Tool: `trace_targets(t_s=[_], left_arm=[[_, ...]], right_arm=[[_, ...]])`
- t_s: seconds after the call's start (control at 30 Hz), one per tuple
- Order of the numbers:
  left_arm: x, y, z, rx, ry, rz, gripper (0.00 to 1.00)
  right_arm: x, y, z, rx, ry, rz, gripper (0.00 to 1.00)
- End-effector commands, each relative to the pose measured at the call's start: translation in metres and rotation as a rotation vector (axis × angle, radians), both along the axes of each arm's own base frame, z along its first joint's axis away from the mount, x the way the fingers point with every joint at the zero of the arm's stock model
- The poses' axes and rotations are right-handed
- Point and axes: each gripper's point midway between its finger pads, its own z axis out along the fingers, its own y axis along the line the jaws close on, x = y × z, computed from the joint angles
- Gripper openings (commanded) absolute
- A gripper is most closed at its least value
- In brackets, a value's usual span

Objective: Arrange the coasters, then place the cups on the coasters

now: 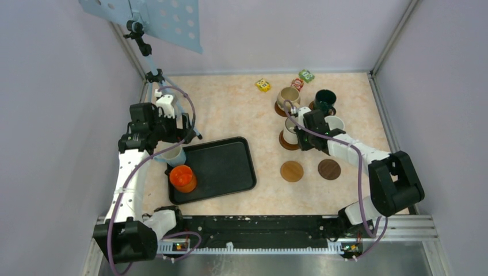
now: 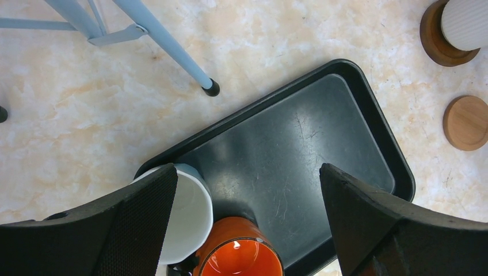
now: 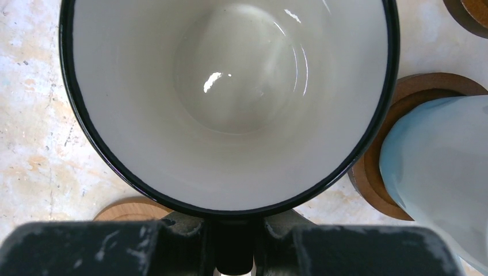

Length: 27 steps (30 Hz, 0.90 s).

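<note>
Three mugs seemingly sit on coasters; right gripper clasps the dark-rimmed mug, left gripper gapes above two on the tray.

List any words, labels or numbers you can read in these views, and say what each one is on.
No text is legible in any view.
Small yellow block, small red block, small green block: markings on top, too small to read.
Black rectangular plastic tray, orange ceramic mug, white dark-rimmed ceramic mug: no lettering visible.
</note>
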Motion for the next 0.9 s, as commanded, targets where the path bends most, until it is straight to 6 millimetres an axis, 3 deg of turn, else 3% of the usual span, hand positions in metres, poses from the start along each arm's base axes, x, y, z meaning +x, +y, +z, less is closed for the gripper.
trace_targets(t_s=[0.0,0.17,0.4,0.47,0.63,0.87], left_arm=[[0.005,-0.003,0.012,-0.005,-0.046,-0.033,0.99],[0.004,-0.003,0.014,-0.002,-0.053,-0.035,0.99],[0.003,-0.002,0.015,0.004,-0.060,-0.030,0.99],[0.003,-0.002,0.016,0.006,-0.062,-0.033,0.99],[0.001,-0.001,0.015,0.019,-0.053,-0.045,0.99],[-0.007,0.005,0.010,0.099,-0.020,-0.088,0.99]], right_arm=[[0.028,0.014,0.026,0.070,-0.129,0.007,0.00],[0.023,0.013,0.019,0.063,-0.099,0.004,0.00],[0.021,0.011,0.013,0.051,-0.082,-0.001,0.09],[0.021,0.011,0.012,0.047,-0.077,0.001,0.14],[0.017,0.011,0.010,0.043,-0.057,0.006,0.41],[0.015,0.014,0.024,0.066,-0.065,0.020,0.54]])
